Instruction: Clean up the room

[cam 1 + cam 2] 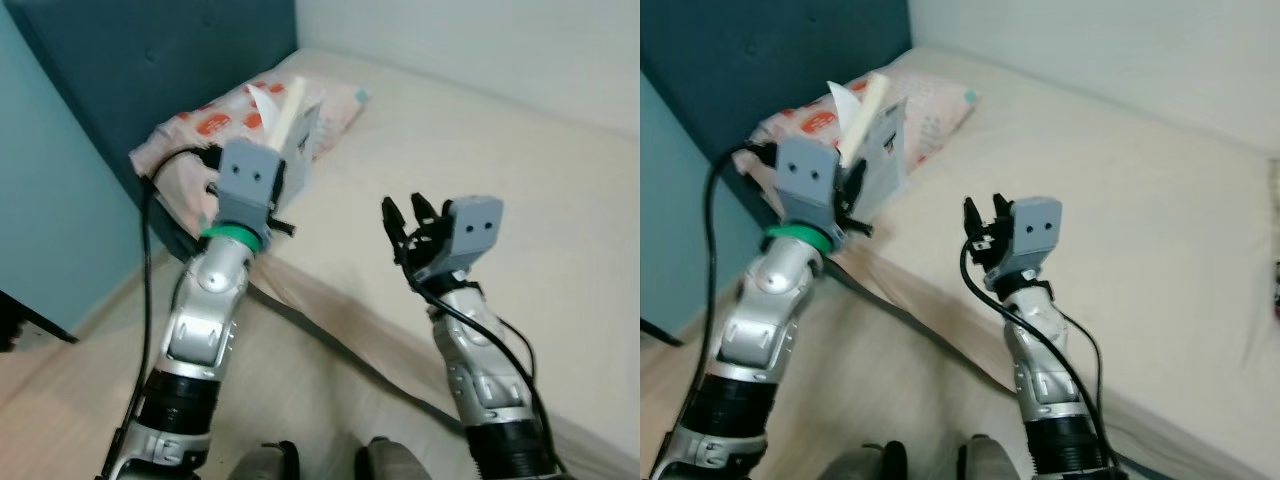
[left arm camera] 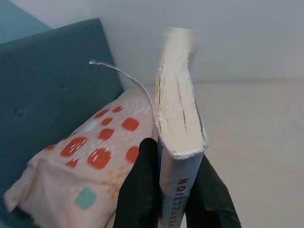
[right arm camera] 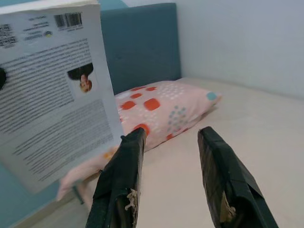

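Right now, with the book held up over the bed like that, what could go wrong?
The left hand pinches the book only near its spine, so the book may pivot or slip out. One loose page curls away from the block and could crease or tear if the book is set down carelessly. The right hand is open beside the book's back cover, so a swing might knock it.
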You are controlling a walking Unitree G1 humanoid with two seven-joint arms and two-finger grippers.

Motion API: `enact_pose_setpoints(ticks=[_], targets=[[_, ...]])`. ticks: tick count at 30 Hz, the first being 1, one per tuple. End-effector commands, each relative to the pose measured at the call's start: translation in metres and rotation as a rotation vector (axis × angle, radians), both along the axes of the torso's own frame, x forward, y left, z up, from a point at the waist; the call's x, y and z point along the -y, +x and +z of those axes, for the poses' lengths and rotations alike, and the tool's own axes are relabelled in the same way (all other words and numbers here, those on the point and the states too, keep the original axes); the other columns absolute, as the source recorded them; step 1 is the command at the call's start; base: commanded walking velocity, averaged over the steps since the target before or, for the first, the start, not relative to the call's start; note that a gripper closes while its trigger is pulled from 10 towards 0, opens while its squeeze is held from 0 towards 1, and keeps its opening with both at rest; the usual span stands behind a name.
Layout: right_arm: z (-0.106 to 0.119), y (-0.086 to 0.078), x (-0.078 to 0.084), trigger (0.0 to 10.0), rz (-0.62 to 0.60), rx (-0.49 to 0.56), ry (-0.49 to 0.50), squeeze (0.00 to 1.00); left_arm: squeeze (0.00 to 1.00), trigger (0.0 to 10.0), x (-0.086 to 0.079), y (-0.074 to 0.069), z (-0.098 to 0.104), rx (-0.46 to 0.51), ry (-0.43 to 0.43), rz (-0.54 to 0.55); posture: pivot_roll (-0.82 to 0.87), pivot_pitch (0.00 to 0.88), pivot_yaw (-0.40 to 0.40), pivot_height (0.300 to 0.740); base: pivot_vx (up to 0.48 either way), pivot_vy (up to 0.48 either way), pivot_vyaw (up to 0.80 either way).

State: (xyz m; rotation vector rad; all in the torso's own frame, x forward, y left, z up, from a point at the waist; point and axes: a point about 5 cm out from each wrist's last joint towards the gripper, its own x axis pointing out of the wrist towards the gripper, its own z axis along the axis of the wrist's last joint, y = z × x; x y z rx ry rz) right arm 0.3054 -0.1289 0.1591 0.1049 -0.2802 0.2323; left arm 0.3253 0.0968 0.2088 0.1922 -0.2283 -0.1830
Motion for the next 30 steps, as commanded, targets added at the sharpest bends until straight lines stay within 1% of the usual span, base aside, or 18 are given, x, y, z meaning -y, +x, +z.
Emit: enact_pose_setpoints(ticks=[1,10,19,21,26,27,28,30], targets=[[-0.003,-0.001,-0.003,10.0,0.008,-0.013,0.013,0.0,0.0,10.0,-0.004,0.0,0.006,0.036,0.002,0.012,-0.08,0.058,0.073,0.74,0.48,0.0,0.0],[-0.004,-0.001,-0.003,10.0,0.007,-0.019,0.013,0.0,0.0,10.0,-0.004,0.0,0.006,0.035,0.002,0.014,-0.08,0.058,0.072,0.74,0.48,0.0,0.0],[-0.005,-0.001,-0.002,10.0,0.014,-0.024,0.013,0.0,0.0,10.0,-0.003,0.0,0.005,0.036,0.006,0.018,-0.08,0.054,0.071,0.74,0.388,0.0,0.0],[-0.005,-0.001,-0.002,10.0,0.015,-0.026,0.015,0.0,0.0,10.0,-0.003,0.0,0.005,0.037,0.008,0.013,-0.08,0.053,0.071,0.74,0.247,0.0,0.0],[-0.007,-0.001,-0.001,10.0,0.013,-0.038,0.025,0.0,0.0,10.0,0.0,-0.001,0.003,0.042,0.031,-0.007,-0.08,0.051,0.072,0.74,0.0,0.0,0.0],[-0.008,0.0,-0.001,10.0,0.012,-0.043,0.031,0.0,0.0,10.0,0.001,-0.002,0.001,0.047,0.052,-0.017,-0.08,0.05,0.072,0.74,0.0,0.0,0.0],[-0.01,0.0,0.0,10.0,0.01,-0.053,0.04,0.0,0.0,10.0,0.003,-0.004,-0.004,0.06,0.115,-0.034,-0.08,0.051,0.072,0.74,0.0,0.0,0.0],[-0.01,0.0,0.0,10.0,0.01,-0.053,0.04,0.0,0.0,10.0,0.003,-0.004,-0.004,0.06,0.115,-0.034,-0.08,0.051,0.072,0.74,0.0,0.0,0.0]])
